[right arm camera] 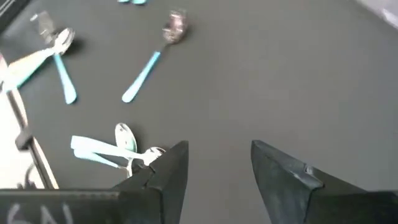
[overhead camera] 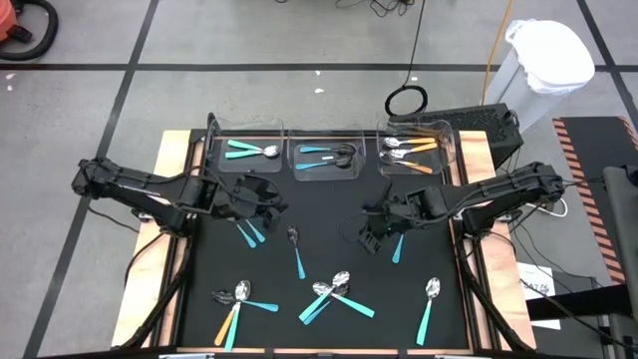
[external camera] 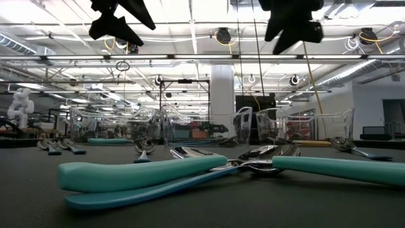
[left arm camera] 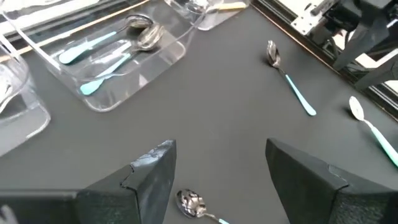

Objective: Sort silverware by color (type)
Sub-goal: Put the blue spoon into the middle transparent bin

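My left pincer hangs above the black mat, fingers apart and empty, with a pair of blue-handled spoons just beside it. My right pincer hangs over the mat's right half, also apart and empty, near one blue-handled spoon.

Location of the silverware: three clear bins at the far edge hold sorted pieces, teal in the left bin, blue in the middle, orange in the right. Unsorted pieces lie loose toward the near edge: a crossed cluster in the middle, a mixed orange and teal group on the left, a single teal spoon on the right.

Handling judgement: each piece looks light and stiff. The polished metal bowl is likely slippery; the plastic handle offers better purchase. Take hold at mid-handle, fingers across its width. Pieces lie flat, so the fingers must reach the mat surface. Crossed pieces may drag a neighbour; take the top one first
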Tool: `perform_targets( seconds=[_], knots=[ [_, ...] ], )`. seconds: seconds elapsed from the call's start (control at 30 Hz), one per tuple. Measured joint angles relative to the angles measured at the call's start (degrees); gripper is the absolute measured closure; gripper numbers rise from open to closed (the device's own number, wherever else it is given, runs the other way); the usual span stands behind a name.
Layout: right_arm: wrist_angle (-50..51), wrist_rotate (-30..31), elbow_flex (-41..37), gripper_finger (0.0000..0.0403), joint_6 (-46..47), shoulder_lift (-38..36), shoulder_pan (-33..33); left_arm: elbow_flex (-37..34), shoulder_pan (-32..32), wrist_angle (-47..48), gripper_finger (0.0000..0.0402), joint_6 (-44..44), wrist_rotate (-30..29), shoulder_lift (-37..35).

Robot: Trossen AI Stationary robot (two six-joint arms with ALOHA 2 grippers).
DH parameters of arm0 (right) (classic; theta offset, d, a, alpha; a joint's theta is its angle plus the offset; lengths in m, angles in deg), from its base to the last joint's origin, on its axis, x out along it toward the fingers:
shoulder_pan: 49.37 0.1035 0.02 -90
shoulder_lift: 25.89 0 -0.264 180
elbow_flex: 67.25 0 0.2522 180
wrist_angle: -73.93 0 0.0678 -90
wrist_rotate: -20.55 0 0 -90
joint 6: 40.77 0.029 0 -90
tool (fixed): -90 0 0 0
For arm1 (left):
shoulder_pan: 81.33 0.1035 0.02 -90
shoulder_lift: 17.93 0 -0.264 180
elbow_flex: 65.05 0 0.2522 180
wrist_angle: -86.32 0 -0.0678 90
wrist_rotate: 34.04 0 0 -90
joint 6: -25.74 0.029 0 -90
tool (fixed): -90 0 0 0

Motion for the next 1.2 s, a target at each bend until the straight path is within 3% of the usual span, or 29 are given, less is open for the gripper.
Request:
perform_targets(
  seconds=[0.23, 0.5, 0.8, 1.2],
  knots=[
    [11.8, -0.8, 0.0, 0.0234, 18.9, 0.0, 3.0, 0.0, 1.2, 0.1, 0.0152, 0.5, -2.0, 0.0],
    [16.3, -3.4, 0.0, 0.0234, 37.4, 0.4, 12.0, 0.0, 1.5, -0.5, 0.0152, -1.2, -2.1, 0.0],
    [28.1, -6.0, 0.0, 0.0233, 54.0, 4.8, 20.5, 0.0, 0.1, -1.0, 0.0152, -1.1, -2.1, 0.0],
    [15.5, -17.2, 0.0, 0.0201, 59.0, 14.8, 28.0, 0.0, -1.3, 3.3, 0.0152, 0.0, -1.6, 0.0]
  ],
)
